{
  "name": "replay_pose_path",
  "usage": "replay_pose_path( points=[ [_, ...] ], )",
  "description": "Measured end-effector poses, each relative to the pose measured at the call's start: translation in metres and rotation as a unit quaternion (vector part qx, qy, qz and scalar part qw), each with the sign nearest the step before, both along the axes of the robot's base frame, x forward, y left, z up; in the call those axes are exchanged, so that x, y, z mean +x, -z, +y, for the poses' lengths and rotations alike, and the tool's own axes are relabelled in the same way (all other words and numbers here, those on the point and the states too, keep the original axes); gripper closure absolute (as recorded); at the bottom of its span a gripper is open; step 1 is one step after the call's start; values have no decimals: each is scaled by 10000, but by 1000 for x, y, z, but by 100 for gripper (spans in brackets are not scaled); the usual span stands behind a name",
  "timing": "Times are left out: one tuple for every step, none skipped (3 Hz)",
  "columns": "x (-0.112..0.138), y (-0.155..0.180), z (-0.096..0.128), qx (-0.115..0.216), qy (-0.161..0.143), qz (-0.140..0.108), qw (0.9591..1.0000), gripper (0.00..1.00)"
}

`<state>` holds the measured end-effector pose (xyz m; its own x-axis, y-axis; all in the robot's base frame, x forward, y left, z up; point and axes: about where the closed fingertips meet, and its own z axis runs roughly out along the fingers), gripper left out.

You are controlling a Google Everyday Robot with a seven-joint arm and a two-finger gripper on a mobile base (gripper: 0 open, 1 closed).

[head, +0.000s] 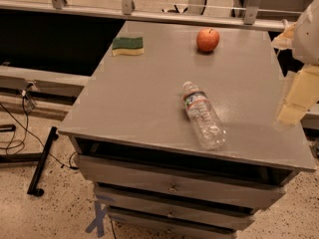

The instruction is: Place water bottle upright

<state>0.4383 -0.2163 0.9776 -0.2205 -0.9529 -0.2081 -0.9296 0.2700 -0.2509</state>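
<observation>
The water bottle (203, 115) lies on its side on the grey cabinet top (139, 98), right of centre near the front edge. It is clear and ribbed, with its white cap pointing to the back and its dark label band near the shoulder. The gripper (294, 101) is at the right edge of the view, above the cabinet's right side, to the right of the bottle and apart from it. Its pale finger (297, 97) points down and left.
A red apple (208, 39) sits at the back of the cabinet top. A green and yellow sponge (127, 46) lies at the back left. Drawers (172, 183) run below the front edge. Cables and a black stand (40, 161) are on the floor at left.
</observation>
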Motion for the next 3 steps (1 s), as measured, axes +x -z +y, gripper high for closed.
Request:
replay_pose_path(
  points=[
    [0,0,0,0,0,0,10000,0],
    [6,1,4,157,-48,-47,9999,0],
    [29,26,28,653,76,73,9978,0]
  ],
)
